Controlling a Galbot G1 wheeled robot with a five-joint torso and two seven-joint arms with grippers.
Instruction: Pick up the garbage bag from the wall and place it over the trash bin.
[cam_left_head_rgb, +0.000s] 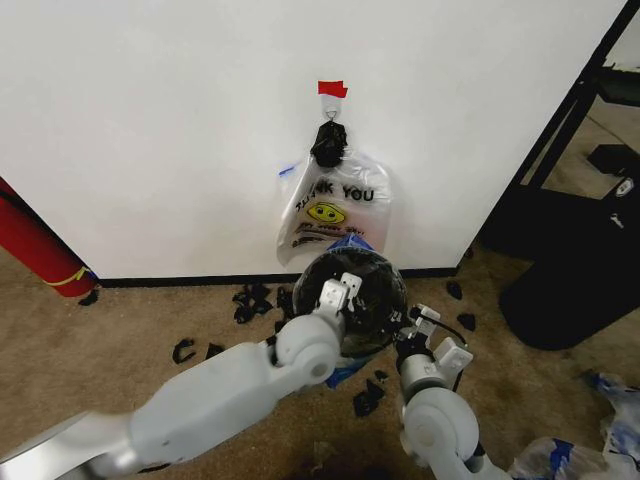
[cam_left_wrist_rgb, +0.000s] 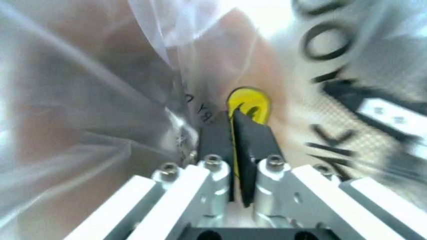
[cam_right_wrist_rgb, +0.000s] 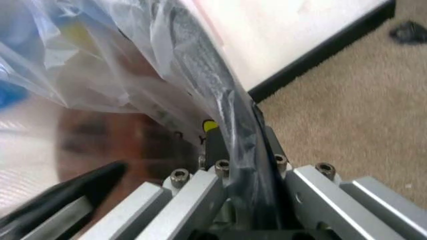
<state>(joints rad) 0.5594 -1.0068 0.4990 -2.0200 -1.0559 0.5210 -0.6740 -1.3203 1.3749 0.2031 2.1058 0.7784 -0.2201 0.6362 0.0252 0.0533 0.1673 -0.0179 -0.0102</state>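
Both hands (cam_left_wrist_rgb: 233, 150) (cam_right_wrist_rgb: 243, 155) were clamped on thin translucent plastic bag (cam_left_head_rgb: 352, 248) film draped over the small round black bin (cam_left_head_rgb: 375, 300), left hand nearer the white wall (cam_left_head_rgb: 150, 120).

We see a red cylinder (cam_left_head_rgb: 38, 250) leaning at the far left, down by the baseboard. Black scraps (cam_left_head_rgb: 252, 300) lie scattered over the tan carpet (cam_left_head_rgb: 120, 330) near the foot of the wall, with more (cam_left_head_rgb: 367, 398) closer to us. At the right stands a large black rounded object (cam_left_head_rgb: 570, 280) beside a black frame (cam_left_head_rgb: 560, 130), and crumpled clear-and-blue plastic (cam_left_head_rgb: 610, 410) lies at the lower right edge.
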